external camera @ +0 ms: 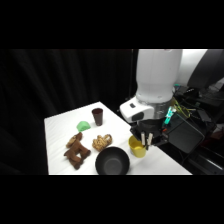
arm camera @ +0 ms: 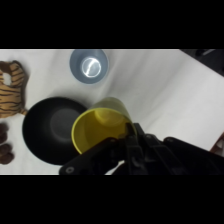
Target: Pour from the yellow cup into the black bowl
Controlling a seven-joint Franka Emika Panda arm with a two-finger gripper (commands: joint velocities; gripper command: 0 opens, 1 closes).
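The gripper grasps the yellow cup by its rim at the lower right of the side view, just beside the black bowl, cup overlapping the bowl's rim in the wrist view

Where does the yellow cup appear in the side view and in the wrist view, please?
Side view: the yellow cup is at lower centre-right, under the gripper, just right of the black bowl.
Wrist view: it sits at bottom centre, just above the gripper's black linkage, overlapping the bowl's right rim.
Shared landmark: the black bowl, beside the cup in both views.
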